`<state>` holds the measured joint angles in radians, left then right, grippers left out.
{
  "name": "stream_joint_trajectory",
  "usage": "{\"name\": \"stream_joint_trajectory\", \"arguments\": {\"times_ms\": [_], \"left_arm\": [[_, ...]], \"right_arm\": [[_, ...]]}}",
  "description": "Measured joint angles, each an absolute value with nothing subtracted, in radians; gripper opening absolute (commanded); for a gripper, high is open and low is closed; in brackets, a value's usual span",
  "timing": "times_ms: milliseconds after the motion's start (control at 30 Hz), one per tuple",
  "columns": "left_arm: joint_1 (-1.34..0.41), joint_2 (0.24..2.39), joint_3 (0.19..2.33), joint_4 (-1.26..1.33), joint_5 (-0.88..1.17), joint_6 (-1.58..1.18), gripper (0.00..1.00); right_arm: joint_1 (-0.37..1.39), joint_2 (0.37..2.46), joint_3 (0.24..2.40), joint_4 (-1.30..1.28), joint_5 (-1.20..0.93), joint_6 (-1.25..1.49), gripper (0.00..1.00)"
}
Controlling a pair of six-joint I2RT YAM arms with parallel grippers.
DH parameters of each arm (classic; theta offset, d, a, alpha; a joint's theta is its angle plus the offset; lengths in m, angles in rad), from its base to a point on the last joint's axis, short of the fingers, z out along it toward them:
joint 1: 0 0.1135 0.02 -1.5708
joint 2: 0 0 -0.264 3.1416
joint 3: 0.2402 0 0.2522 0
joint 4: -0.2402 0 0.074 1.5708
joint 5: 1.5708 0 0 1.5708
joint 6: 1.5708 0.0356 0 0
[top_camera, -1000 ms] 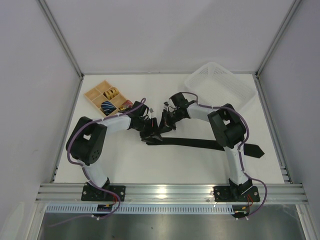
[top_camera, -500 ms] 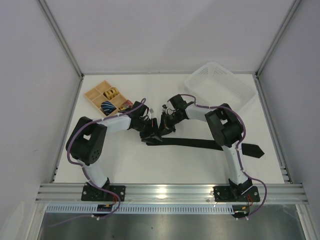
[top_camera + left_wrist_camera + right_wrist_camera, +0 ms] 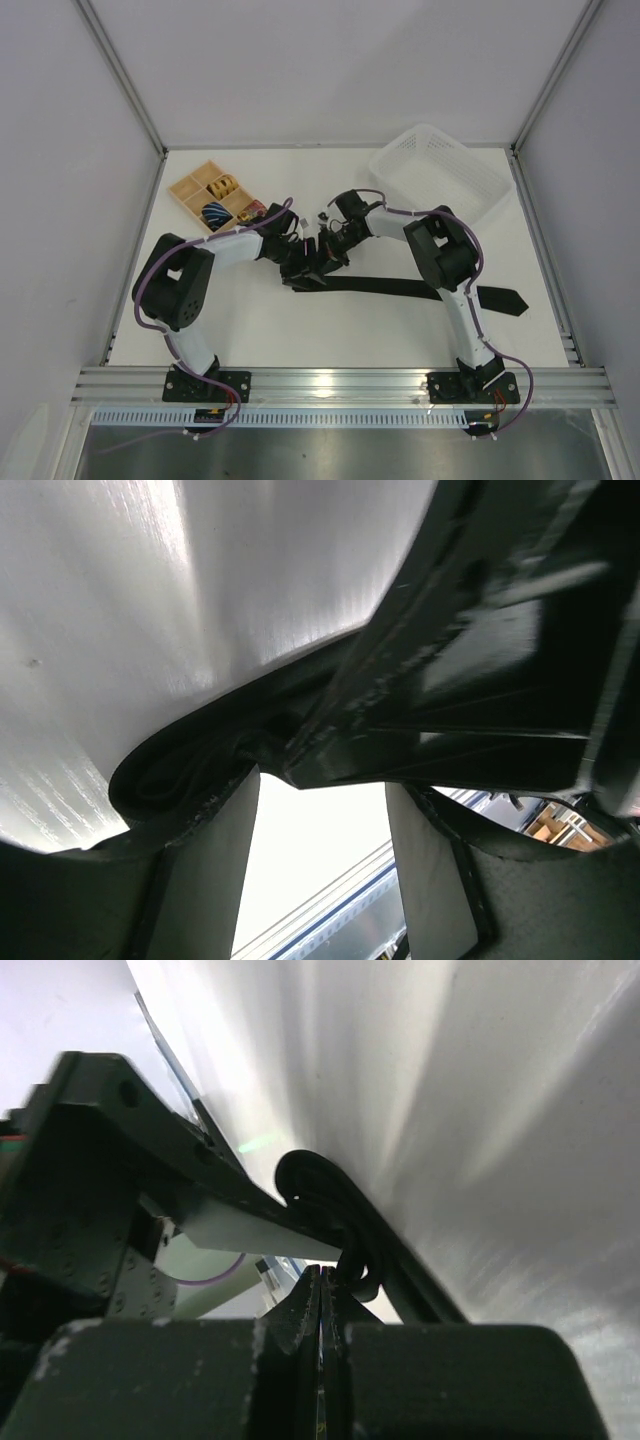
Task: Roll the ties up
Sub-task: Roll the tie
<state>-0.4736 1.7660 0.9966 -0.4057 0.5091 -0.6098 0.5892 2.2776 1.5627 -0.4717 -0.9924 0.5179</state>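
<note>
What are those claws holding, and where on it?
The right gripper pinches the tie at its curled end; the left gripper stands open beside it.

My 2 arms (image 3: 232, 246) have white links, bulky black joints and purple cables (image 3: 145, 290); my left hand (image 3: 301, 268) and right hand (image 3: 326, 254) are black.

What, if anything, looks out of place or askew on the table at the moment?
Nothing stands out. The black tie lies flat and fairly straight across the table, one end coiled. The wooden tray and white basket stand upright at the back, nothing spilled.
</note>
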Motion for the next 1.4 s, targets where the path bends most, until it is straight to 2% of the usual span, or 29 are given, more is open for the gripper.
{"name": "stream_joint_trajectory", "arguments": {"times_ms": [433,667,800,1100,1233,1400], "left_arm": [[-0.476,1.766,0.997,-0.429,0.518,-0.609,0.61],[-0.476,1.762,0.998,-0.421,0.523,-0.611,0.69],[-0.472,1.740,1.005,-0.421,0.525,-0.609,0.71],[-0.323,1.626,1.005,-0.434,0.594,-0.545,0.62],[-0.278,1.653,1.002,-0.448,0.631,-0.492,0.68],[-0.282,1.710,0.960,-0.444,0.667,-0.461,0.69]], "right_arm": [[0.611,2.306,1.565,-0.493,-0.996,0.490,0.00],[0.611,2.307,1.564,-0.534,-0.977,0.428,0.00],[0.611,2.307,1.559,-0.545,-0.977,0.404,0.00],[0.604,2.307,1.533,-0.538,-0.997,0.387,0.00],[0.598,2.307,1.531,-0.535,-1.000,0.382,0.00],[0.596,2.307,1.532,-0.544,-1.001,0.364,0.00]]}}
